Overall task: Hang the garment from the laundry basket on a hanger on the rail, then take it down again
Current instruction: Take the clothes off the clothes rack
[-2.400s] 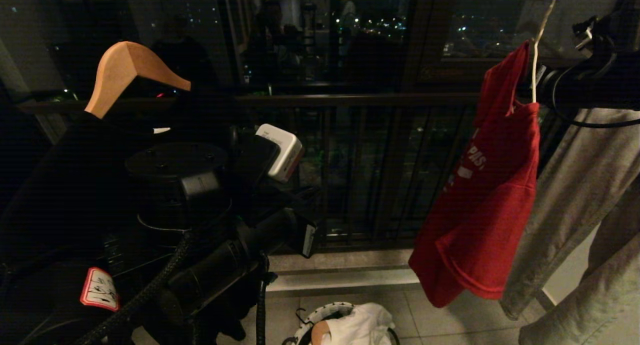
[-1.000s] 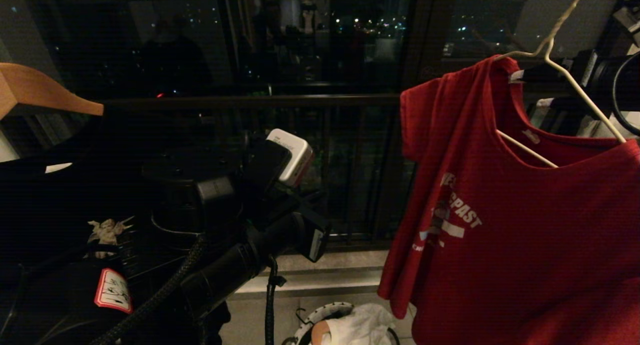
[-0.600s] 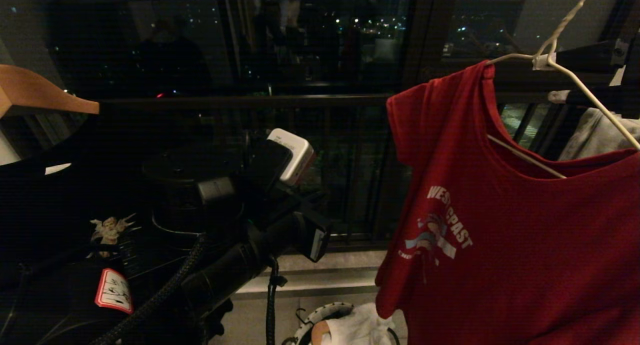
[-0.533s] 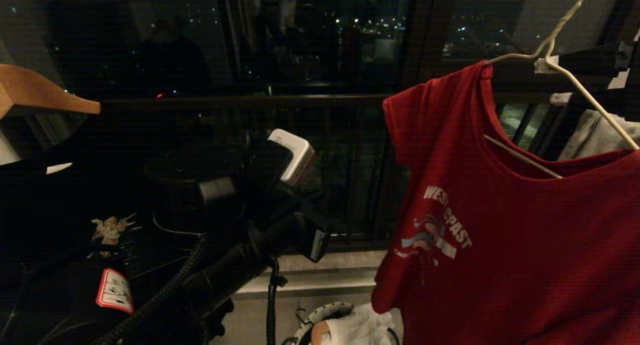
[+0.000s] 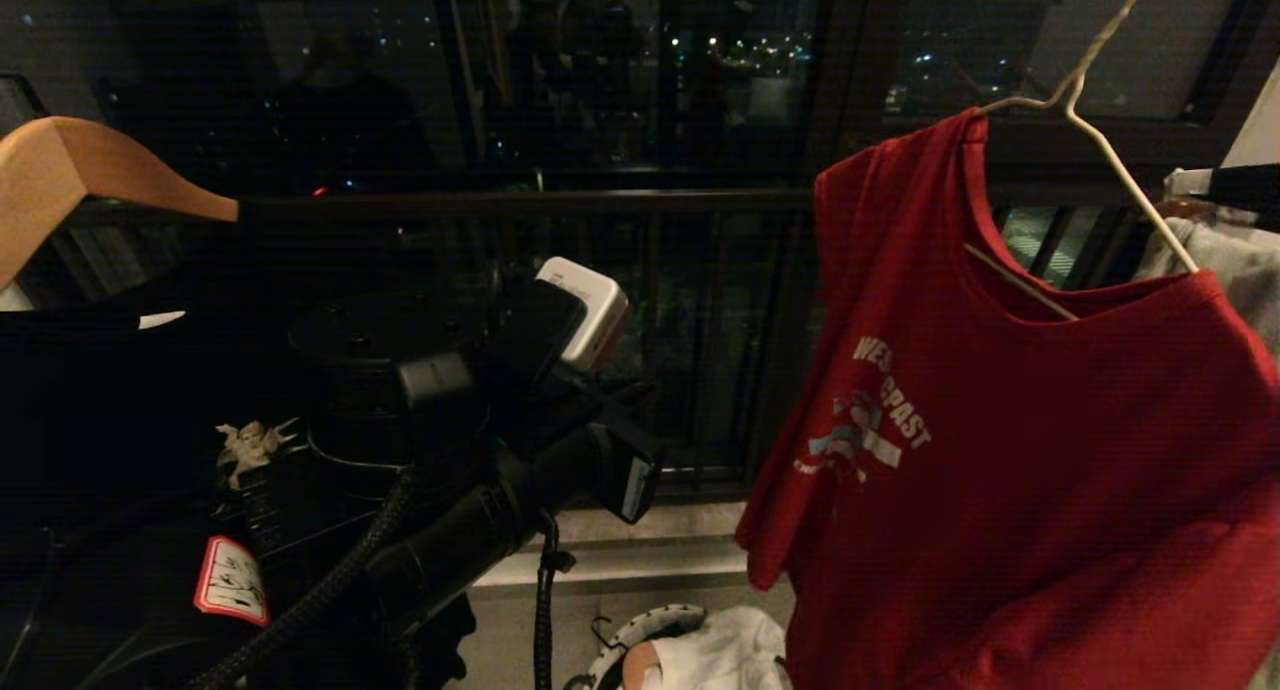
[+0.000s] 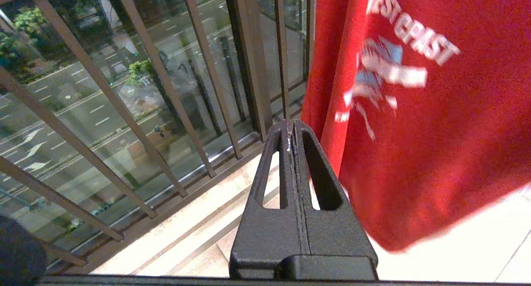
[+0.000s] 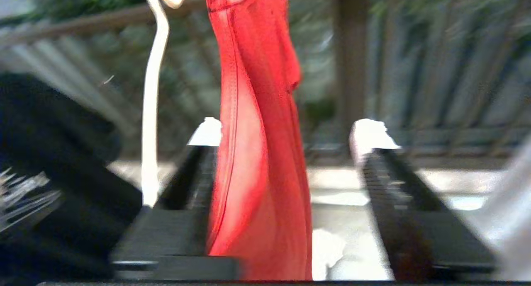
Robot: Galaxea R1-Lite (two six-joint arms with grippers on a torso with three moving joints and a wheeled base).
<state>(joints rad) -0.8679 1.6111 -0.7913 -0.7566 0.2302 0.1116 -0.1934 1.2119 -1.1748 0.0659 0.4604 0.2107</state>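
The red T-shirt [image 5: 1010,440] hangs on a thin white wire hanger [image 5: 1085,100] at the right of the head view, its chest turned toward the camera so that the white lettering and a small white-and-blue mark show. One hanger arm runs down inside the wide neck opening. Below its hem, the laundry basket [image 5: 640,635] sits on the floor with a white cloth [image 5: 715,655] in it.

The left end effector [image 6: 290,130] is closed with nothing between its fingers, pointing toward the balcony railing [image 6: 174,95] just beside the shirt's lower edge. The right end effector [image 7: 286,132] stands open, with a fold of the red fabric hanging in the gap between its fingers, and the hanger's wire close by. A wooden hanger [image 5: 90,175] carrying a black T-shirt [image 5: 110,410] is at the far left.
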